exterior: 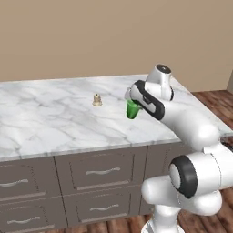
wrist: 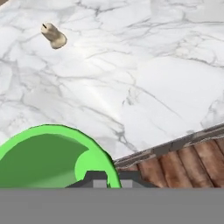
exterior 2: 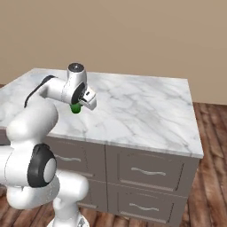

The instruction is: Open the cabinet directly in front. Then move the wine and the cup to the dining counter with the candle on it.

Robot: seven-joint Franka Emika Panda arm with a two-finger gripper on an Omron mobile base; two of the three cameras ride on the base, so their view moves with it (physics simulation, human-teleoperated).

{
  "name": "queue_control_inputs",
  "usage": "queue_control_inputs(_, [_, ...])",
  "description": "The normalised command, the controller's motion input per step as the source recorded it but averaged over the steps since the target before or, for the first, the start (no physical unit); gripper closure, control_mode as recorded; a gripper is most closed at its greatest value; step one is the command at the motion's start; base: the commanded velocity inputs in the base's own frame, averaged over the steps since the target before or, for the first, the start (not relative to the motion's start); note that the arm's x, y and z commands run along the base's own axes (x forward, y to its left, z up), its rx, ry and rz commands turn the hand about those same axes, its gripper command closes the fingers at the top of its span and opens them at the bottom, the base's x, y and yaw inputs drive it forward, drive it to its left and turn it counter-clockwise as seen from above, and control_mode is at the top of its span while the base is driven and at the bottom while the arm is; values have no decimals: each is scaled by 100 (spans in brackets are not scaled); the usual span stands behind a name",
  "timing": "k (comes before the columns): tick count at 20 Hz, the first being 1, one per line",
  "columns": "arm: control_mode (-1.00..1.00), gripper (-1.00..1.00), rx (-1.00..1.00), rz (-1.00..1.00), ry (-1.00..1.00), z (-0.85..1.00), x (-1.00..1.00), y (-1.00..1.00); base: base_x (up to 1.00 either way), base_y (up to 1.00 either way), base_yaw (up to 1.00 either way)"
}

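The green cup (exterior: 132, 109) hangs in the air above the marble top of the dining counter (exterior: 54, 123), pinched at its rim by the gripper (exterior: 132, 102). From the left base view it sits tilted just under the hand, over the near right part of the top and not touching the stone. In the right base view only a small green patch of the cup (exterior 2: 76, 108) peeks out below the gripper (exterior 2: 82, 103), over the near left part of the counter (exterior 2: 146, 111). In the hand view the cup (wrist: 48, 159) is seen from above, its open mouth and bright inner wall in the lower left, with the dark finger tips (wrist: 99, 176) drawn tightly together on the rim at the bottom edge.

A small beige candle (exterior: 97, 99) stands on the marble to the left of the cup, well apart from it; the hand view shows it (wrist: 54, 35) near the top left corner. Below the top run dark drawers (exterior: 102, 172) with short silver handles. Wooden floor (exterior: 214, 98) shows past the counter's right end, and a plain tan wall (exterior: 91, 36) rises behind.
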Motion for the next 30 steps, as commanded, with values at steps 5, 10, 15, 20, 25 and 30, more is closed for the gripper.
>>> queue_control_inputs(5, [-100,100,-7,0,5,-60,90,0,0,0,0])
queue_control_inputs(10, [-100,100,0,0,0,-51,87,0,0,0,0])
queue_control_inputs(15, [-100,100,0,0,0,-59,58,1,0,0,0])
queue_control_inputs(20, [-100,100,0,0,0,-59,49,4,0,0,0])
queue_control_inputs(25, [-100,100,0,0,0,-31,66,0,0,0,0])
queue_control_inputs(30, [-100,100,0,0,0,-23,86,0,0,0,0])
